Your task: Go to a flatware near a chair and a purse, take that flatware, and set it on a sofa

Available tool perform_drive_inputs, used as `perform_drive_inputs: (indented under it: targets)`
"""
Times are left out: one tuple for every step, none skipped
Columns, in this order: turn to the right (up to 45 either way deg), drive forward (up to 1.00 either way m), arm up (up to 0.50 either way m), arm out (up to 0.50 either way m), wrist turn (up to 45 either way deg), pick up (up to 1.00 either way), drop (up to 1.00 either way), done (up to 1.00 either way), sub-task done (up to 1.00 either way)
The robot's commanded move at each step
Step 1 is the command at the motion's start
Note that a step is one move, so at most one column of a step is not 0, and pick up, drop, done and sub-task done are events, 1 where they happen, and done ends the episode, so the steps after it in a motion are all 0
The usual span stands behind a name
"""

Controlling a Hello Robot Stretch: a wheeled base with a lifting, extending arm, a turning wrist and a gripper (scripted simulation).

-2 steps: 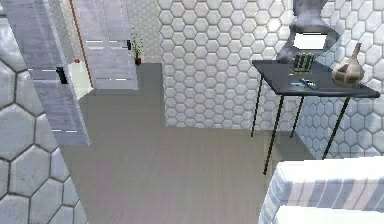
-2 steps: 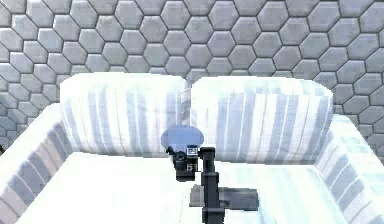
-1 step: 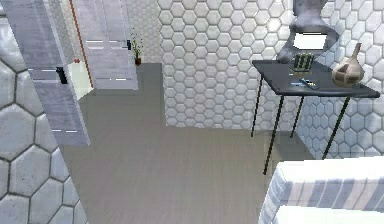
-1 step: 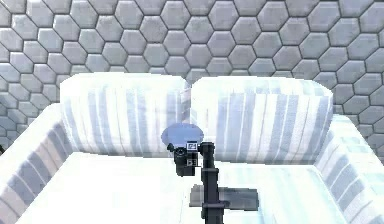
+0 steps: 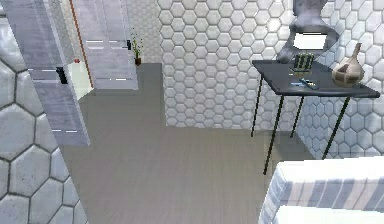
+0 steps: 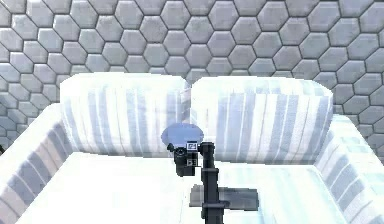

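Observation:
A white sofa [image 6: 110, 190] with pale striped back cushions spans the arm side view, and its corner [image 5: 330, 190] shows at the forward view's lower right. The dark arm rises from the bottom edge over the seat. At its far end is the gripper [image 6: 181, 154], in front of the gap between the two back cushions. A small rounded blue-grey thing [image 6: 181, 134] sits right at the gripper's top, against the cushions. I cannot tell whether the gripper holds it or whether it rests on the sofa.
A dark thin-legged table [image 5: 300, 80] stands at the forward view's right with a striped vase [image 5: 348, 66] and small items on it. White doors [image 5: 105, 40] and a small plant [image 5: 137, 50] lie far left. Grey floor [image 5: 160, 150] runs between. Hexagon-tiled walls surround.

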Motion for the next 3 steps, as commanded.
perform_drive_inputs:
  targets:
    - [0.0, 0.0, 0.0, 0.0, 0.0, 0.0, 1.0, 0.0, 0.0]
    - [0.0, 0.0, 0.1, 0.0, 0.0, 0.0, 0.0, 0.0, 0.0]
    - [0.0, 0.0, 0.0, -0.08, 0.0, 0.0, 0.0, 0.0, 0.0]
